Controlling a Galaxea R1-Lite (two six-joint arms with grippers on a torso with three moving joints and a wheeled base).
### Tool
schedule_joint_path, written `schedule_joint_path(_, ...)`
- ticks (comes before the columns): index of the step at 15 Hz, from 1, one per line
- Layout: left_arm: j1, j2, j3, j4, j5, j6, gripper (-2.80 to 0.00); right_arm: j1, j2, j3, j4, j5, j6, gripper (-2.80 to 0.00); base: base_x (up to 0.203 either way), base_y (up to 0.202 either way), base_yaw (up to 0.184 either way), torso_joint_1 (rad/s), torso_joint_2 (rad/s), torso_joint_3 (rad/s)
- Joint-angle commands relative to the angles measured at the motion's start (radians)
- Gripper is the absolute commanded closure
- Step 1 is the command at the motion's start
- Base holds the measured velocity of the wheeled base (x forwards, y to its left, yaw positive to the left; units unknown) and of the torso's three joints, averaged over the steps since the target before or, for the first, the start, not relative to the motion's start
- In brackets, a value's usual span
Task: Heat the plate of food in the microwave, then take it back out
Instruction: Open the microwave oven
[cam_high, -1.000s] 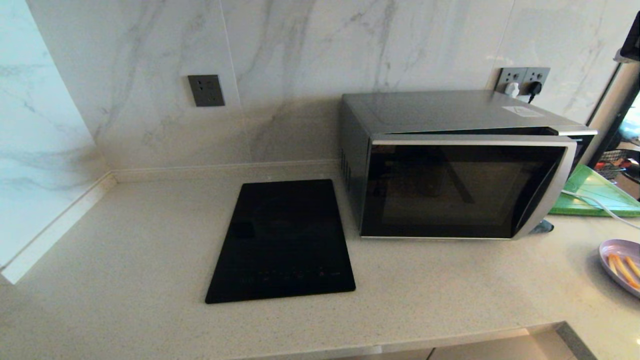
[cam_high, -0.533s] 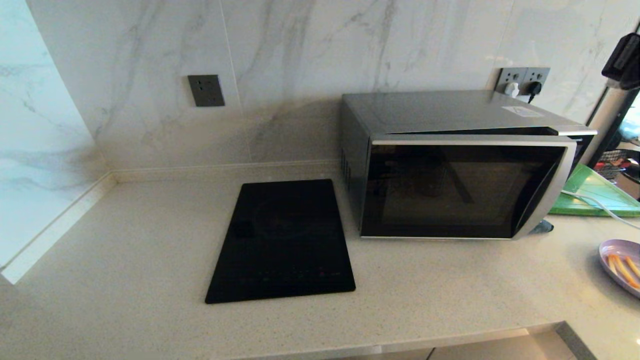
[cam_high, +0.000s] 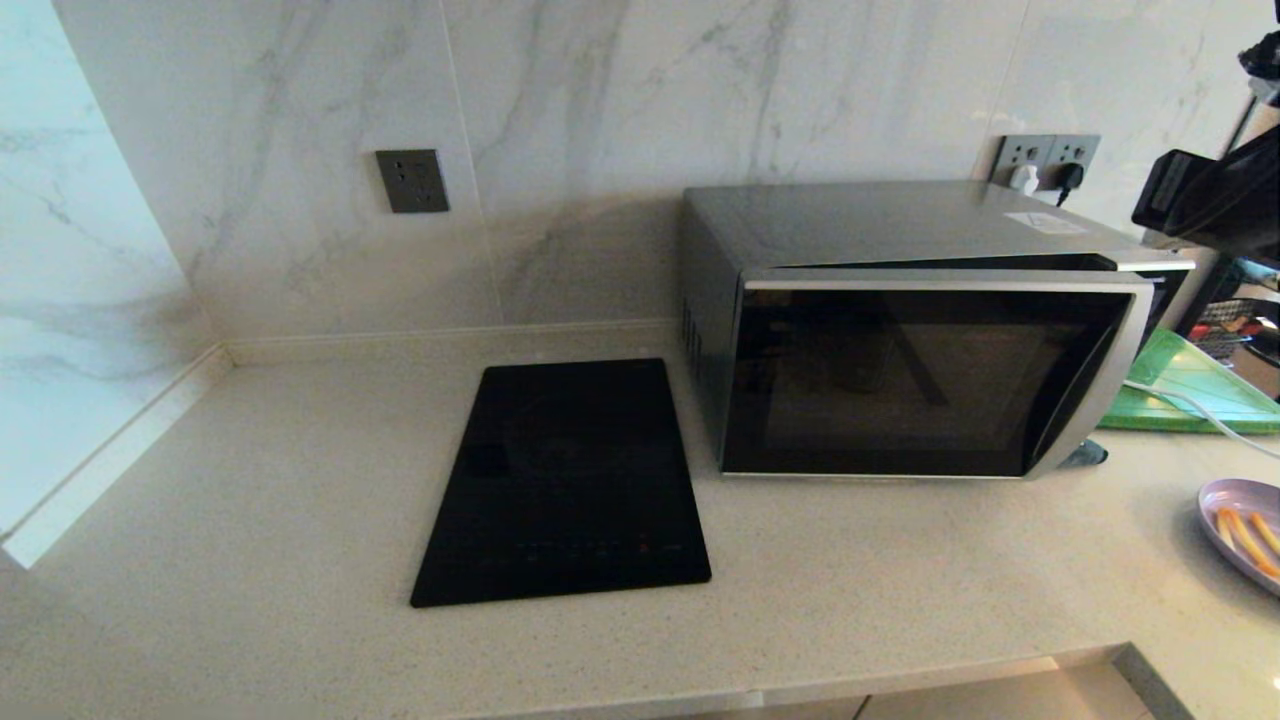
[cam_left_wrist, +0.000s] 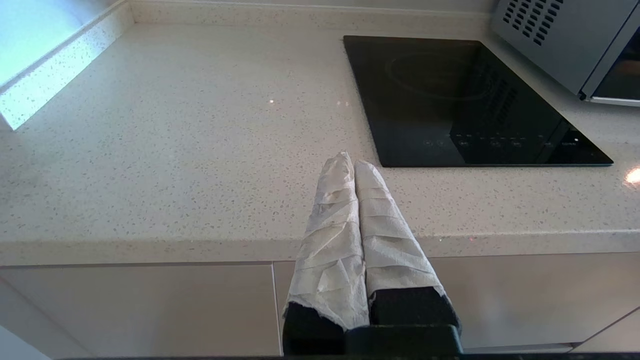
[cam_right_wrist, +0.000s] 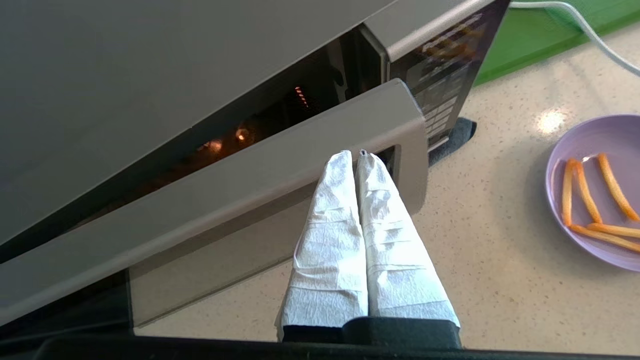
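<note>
The silver-grey microwave (cam_high: 900, 225) stands at the back right of the counter, its black glass door (cam_high: 920, 390) ajar by a narrow gap along the top. The right wrist view shows that gap (cam_right_wrist: 280, 115) and the button panel (cam_right_wrist: 440, 95). My right gripper (cam_right_wrist: 354, 155), wrapped in white paper, is shut and empty, hovering above the door's upper right corner (cam_right_wrist: 400, 115). Only my right arm (cam_high: 1210, 200) shows in the head view. The lavender plate (cam_high: 1225, 492) with orange fries (cam_right_wrist: 582, 192) sits on the counter right of the microwave. My left gripper (cam_left_wrist: 351, 160) is shut, parked by the counter's front edge.
A flat black cooktop (cam_high: 570, 480) lies left of the microwave. A green board (cam_high: 1190, 385) with a white cable (cam_high: 1190, 405) across it lies behind the plate. Wall sockets (cam_high: 1045, 160) sit behind the microwave. The counter's front edge (cam_high: 900, 680) runs close below.
My right arm has come down and leftward from the upper right corner toward the microwave's top right. The door gap and the plate are unchanged.
</note>
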Motion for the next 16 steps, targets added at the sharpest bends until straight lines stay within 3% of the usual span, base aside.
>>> schedule_joint_path(1,0.0,0.002,0.0,0.0,0.001,-0.001,0.0,0.0,0.043,-0.007,0.001,-0.003,-0.005,0.0,0.0,0.0,0.0,0.0,0.0,0.0)
schedule_joint_path(4,0.0,0.002,0.0,0.0,0.001,-0.001,0.0,0.002,0.07,-0.008,-0.002,0.001,-0.008,0.0,0.0,0.0,0.0,0.0,0.0,0.0)
schedule_joint_path(9,0.0,0.002,0.0,0.0,0.001,-0.001,0.0,0.0,0.084,-0.022,-0.07,0.077,-0.015,0.0,0.0,0.0,0.0,0.0,0.0,0.0)
schedule_joint_path(16,0.0,0.002,0.0,0.0,0.001,-0.001,0.0,-0.011,0.109,-0.02,-0.104,0.077,-0.098,0.0,0.0,0.0,0.0,0.0,0.0,0.0)
